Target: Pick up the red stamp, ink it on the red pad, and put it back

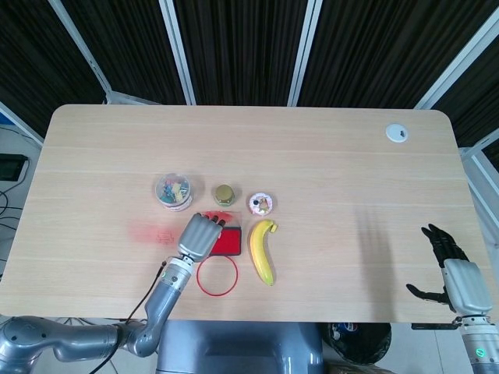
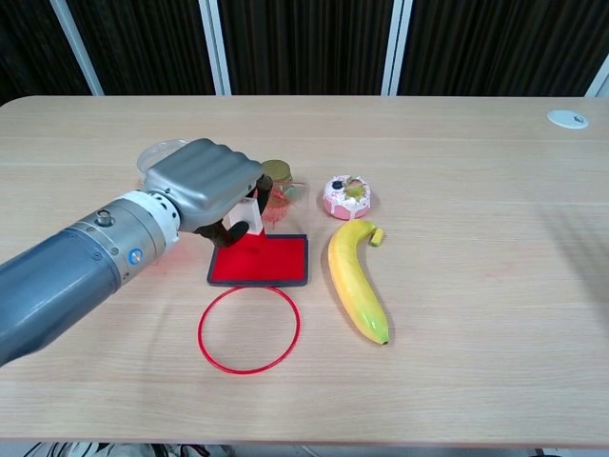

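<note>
Stamp (image 2: pixel 249 215) stood upright in the clenched left hand (image 2: pixel 205 193), just above the pad's (image 2: pixel 271 262) rear left corner on the desk (image 2: pixel 457 190). Right hand (image 1: pixel 452 269), fingers spread and holding nothing, hung well apart.

The left hand (image 2: pixel 205 181) is curled around a stamp (image 2: pixel 249 217), holding it just above the back left corner of the red ink pad (image 2: pixel 269 262). A red ring (image 2: pixel 249 327) lies flat on the surface (image 2: pixel 457 171) in front of the pad. A banana (image 2: pixel 358 281) lies just to the right, with a small doughnut (image 2: pixel 346 196) beyond it and a gold-lidded jar (image 2: pixel 277 174) behind the hand.
</note>
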Robot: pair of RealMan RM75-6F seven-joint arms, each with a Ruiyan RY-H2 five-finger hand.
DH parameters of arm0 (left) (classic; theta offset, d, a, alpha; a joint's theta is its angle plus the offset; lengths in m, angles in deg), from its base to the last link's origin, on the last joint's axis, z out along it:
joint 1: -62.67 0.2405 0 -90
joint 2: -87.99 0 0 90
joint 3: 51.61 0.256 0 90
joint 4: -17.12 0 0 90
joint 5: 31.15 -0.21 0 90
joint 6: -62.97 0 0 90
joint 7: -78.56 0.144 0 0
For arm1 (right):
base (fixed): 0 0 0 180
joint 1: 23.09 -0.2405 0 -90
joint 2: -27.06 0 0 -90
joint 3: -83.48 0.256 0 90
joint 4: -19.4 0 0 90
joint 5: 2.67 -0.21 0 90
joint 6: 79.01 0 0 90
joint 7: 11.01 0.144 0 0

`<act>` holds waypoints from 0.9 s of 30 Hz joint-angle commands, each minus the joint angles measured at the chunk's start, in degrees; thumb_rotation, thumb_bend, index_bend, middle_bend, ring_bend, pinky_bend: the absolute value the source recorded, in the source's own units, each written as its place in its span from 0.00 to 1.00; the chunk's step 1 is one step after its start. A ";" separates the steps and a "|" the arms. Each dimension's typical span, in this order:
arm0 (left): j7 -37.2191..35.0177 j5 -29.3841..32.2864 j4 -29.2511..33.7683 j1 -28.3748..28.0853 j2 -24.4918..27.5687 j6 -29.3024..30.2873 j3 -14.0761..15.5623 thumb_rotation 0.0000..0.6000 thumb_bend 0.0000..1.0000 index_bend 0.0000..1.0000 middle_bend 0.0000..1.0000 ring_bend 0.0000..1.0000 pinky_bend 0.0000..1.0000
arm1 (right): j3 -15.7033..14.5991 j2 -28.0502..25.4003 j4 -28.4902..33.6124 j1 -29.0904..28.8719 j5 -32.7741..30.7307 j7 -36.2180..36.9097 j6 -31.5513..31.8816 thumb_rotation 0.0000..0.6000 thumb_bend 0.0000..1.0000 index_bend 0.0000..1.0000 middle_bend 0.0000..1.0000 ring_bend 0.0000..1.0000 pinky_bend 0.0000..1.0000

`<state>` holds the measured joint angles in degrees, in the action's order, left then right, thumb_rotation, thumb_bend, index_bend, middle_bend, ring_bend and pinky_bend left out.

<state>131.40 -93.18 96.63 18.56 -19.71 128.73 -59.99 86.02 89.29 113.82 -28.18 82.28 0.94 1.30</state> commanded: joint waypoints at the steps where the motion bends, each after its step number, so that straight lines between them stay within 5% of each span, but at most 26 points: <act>1: -0.34 -0.62 2.13 0.60 1.88 0.86 0.09 1.00 0.53 0.73 0.76 0.59 0.64 | 0.00 0.00 -0.02 0.00 0.00 0.03 -0.01 1.00 0.15 0.00 0.00 0.00 0.18; 13: -1.29 -0.73 9.27 5.31 11.34 4.10 3.31 1.00 0.49 0.72 0.75 0.59 0.64 | -0.04 0.02 0.07 0.08 0.15 -0.24 0.19 1.00 0.15 0.00 0.00 0.00 0.18; 27: -3.68 0.75 1.49 8.93 12.84 5.14 4.75 1.00 0.47 0.67 0.70 0.55 0.64 | -0.07 0.16 0.04 0.18 0.37 -0.56 0.51 1.00 0.15 0.00 0.00 0.00 0.18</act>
<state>128.43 -92.93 99.46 27.13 -6.31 134.30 -55.17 85.95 89.45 113.86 -28.00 82.64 0.38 1.81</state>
